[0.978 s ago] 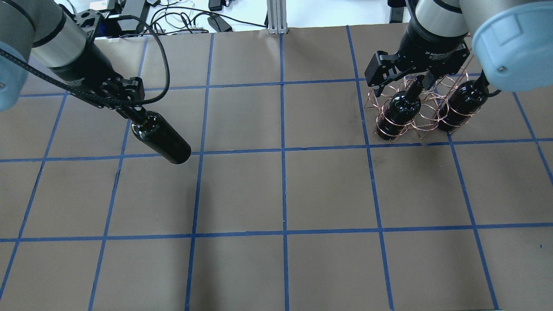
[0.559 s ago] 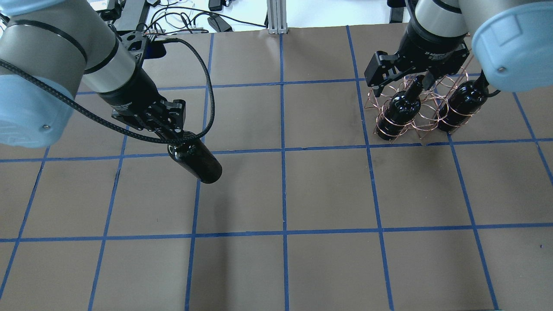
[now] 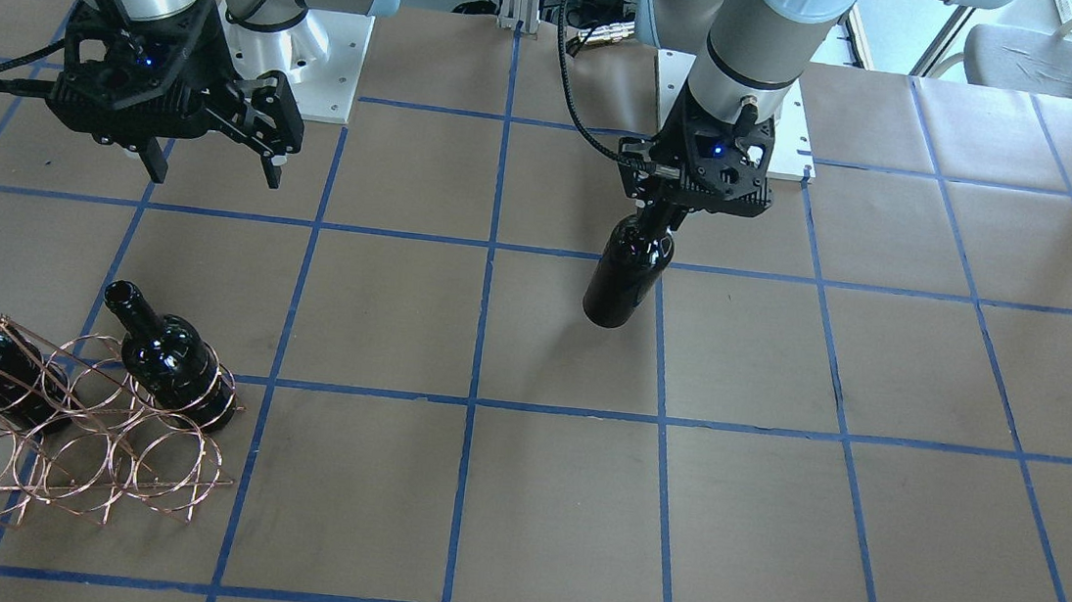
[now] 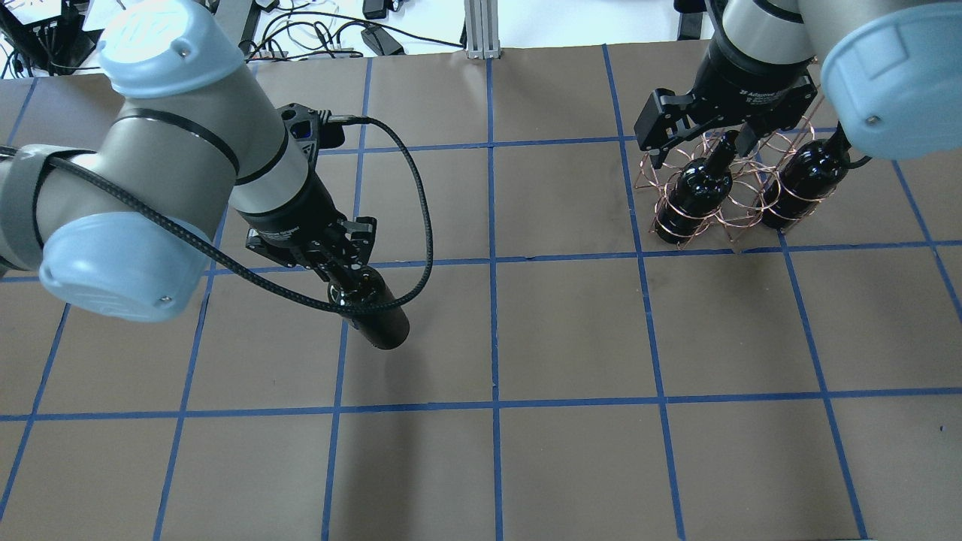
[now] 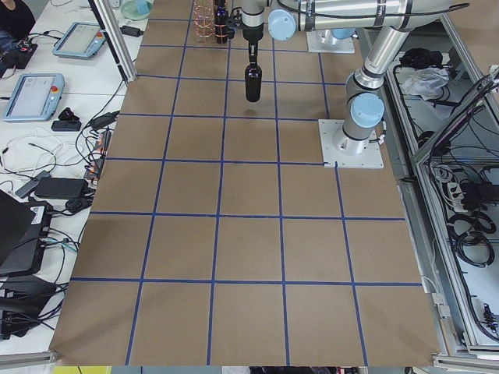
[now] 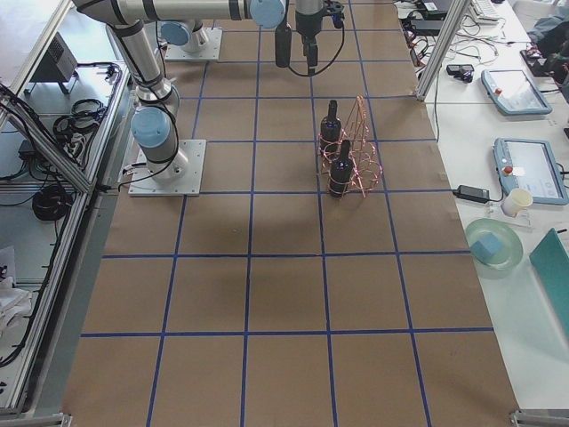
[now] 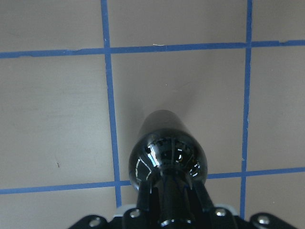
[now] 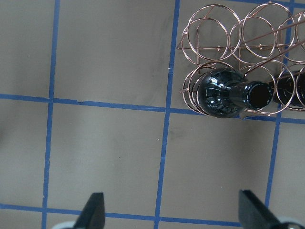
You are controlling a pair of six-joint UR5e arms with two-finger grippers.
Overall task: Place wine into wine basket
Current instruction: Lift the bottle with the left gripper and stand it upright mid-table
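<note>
My left gripper (image 4: 347,274) is shut on the neck of a glossy black wine bottle (image 4: 378,314), which hangs almost upright above the table left of centre. The same bottle (image 3: 627,275) shows in the front view and, from above, in the left wrist view (image 7: 167,157). The copper wire wine basket (image 4: 740,219) stands at the far right with two black bottles (image 4: 695,195) (image 4: 804,180) leaning in its outer rings. My right gripper (image 4: 699,146) hovers open and empty just above the basket. In the right wrist view the basket (image 8: 214,28) sits at the upper right.
Blue tape lines divide the brown table (image 4: 571,330) into squares. Cables and power bricks (image 4: 323,34) and an aluminium post (image 4: 481,30) lie past the far edge. Side benches carry tablets (image 6: 516,89) and a bowl (image 6: 493,245).
My left arm has carried the bottle rightward toward the table's middle and nearer the robot, and the bottle now hangs more upright. The right gripper and the basket have not moved.
</note>
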